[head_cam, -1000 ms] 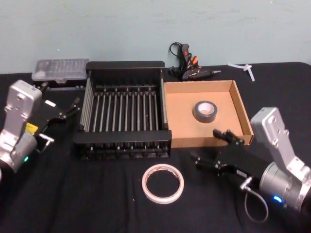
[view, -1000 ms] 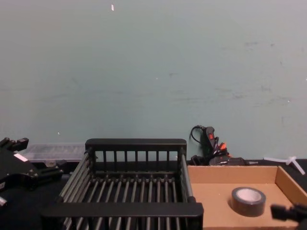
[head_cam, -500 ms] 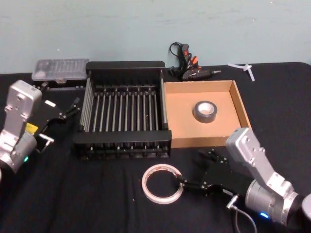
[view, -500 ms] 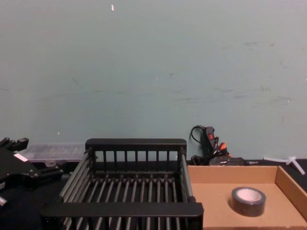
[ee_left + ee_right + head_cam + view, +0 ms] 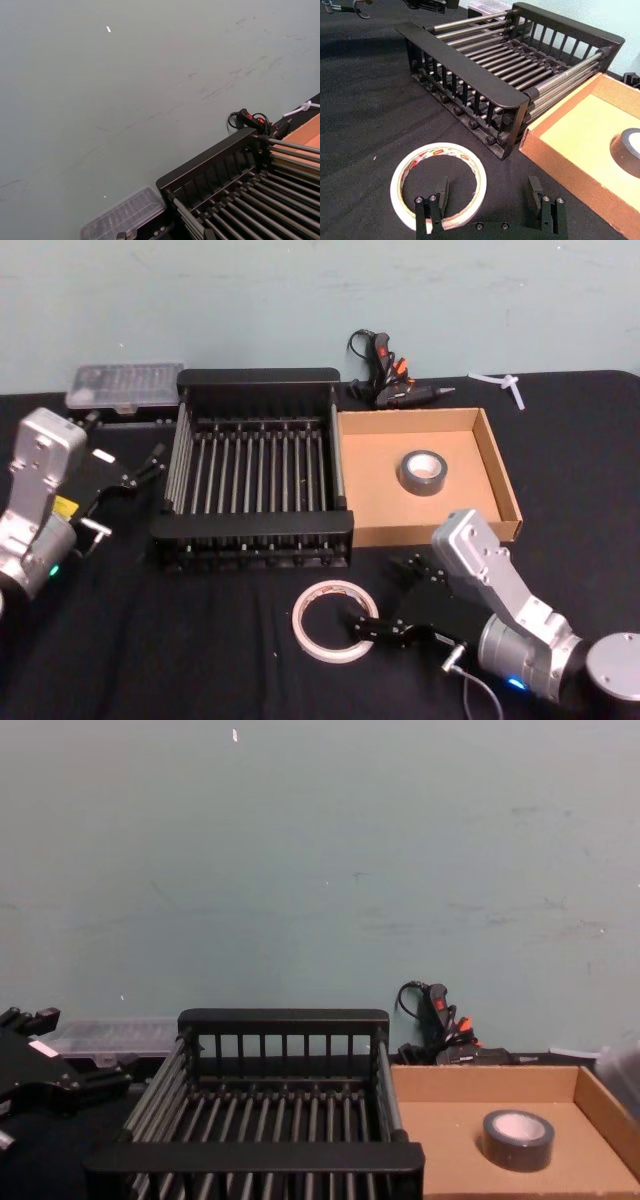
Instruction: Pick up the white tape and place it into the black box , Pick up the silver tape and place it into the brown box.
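The white tape (image 5: 330,586) (image 5: 402,172) lies flat on the black cloth in front of the black box (image 5: 250,528) (image 5: 465,75) (image 5: 255,1157). My right gripper (image 5: 385,598) (image 5: 488,192) is open and low at the roll's right side. One finger is over the roll's hole and the other is outside it, so the rim sits between them. The silver tape (image 5: 422,472) (image 5: 517,1140) (image 5: 627,150) rests inside the brown box (image 5: 430,532) (image 5: 470,1082) (image 5: 560,155). My left gripper (image 5: 126,440) (image 5: 70,1045) is parked open to the left of the black box.
A clear plastic case (image 5: 125,383) (image 5: 122,217) sits behind the black box at the left. A glue gun with its cord (image 5: 385,370) (image 5: 440,1020) lies behind the brown box. A small white plastic piece (image 5: 500,380) is at the far right.
My right gripper has swung left and toward the table's front, from the brown box's front wall to the white tape. The left arm and both tapes have stayed put.
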`<act>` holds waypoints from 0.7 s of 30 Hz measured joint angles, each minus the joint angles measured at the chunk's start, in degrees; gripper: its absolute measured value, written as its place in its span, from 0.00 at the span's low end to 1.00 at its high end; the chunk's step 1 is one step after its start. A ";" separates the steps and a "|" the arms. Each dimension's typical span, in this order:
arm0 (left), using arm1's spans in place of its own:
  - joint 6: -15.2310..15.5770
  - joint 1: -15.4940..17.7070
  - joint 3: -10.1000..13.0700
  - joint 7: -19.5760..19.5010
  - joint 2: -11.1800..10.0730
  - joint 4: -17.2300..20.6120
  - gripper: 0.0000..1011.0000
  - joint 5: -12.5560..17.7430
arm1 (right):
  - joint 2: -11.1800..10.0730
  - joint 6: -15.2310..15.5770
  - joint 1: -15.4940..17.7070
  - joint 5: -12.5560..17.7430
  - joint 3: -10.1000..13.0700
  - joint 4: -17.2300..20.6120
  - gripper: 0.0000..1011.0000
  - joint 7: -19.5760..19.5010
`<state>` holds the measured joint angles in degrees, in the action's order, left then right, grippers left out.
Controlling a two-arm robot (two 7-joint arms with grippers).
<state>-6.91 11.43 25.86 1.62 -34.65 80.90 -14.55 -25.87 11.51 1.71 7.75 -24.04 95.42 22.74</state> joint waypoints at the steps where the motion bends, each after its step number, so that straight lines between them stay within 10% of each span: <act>1: 0.00 0.00 0.00 0.00 0.00 0.00 0.99 0.00 | 0.35 0.19 -0.42 -0.17 -0.20 -0.44 0.99 -0.01; 21: 0.00 0.00 0.00 0.00 0.00 0.00 0.99 0.00 | 3.08 2.87 -3.41 0.25 -1.48 -3.57 0.99 0.48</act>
<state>-6.91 11.43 25.86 1.62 -34.65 80.90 -14.55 -22.79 14.38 -1.70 8.00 -25.52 91.85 23.23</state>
